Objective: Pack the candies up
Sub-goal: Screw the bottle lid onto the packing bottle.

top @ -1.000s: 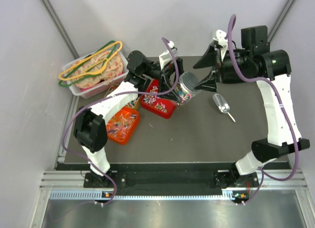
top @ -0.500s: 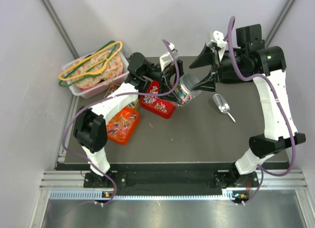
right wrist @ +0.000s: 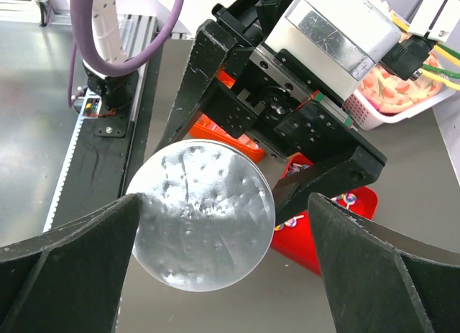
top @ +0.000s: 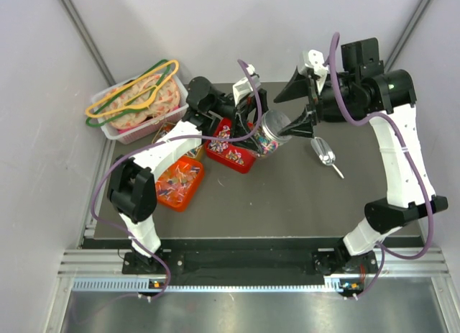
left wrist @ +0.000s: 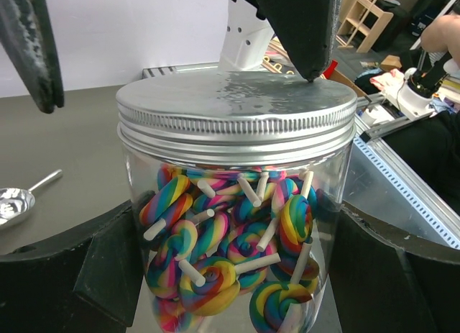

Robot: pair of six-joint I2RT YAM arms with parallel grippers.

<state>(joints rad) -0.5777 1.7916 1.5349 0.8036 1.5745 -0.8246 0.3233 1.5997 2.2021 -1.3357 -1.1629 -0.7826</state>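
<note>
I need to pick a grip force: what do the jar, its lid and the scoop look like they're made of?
Jar: probably clear plastic, maybe glass; glossy and see-through. Lid: brushed silvery metal, likely aluminium, with pressed threads. Scoop: polished metal, with a mirror-like bowl.

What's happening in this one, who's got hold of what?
The left hand is clamped around the body of a clear jar full of swirl lollipops, tipped toward the right arm. The right hand is open, its fingers on either side of the silver lid, which is on the jar. Beside the jar, a red tray holds small candies. A metal scoop lies untouched on the table. The lid looks about to be gripped.
</note>
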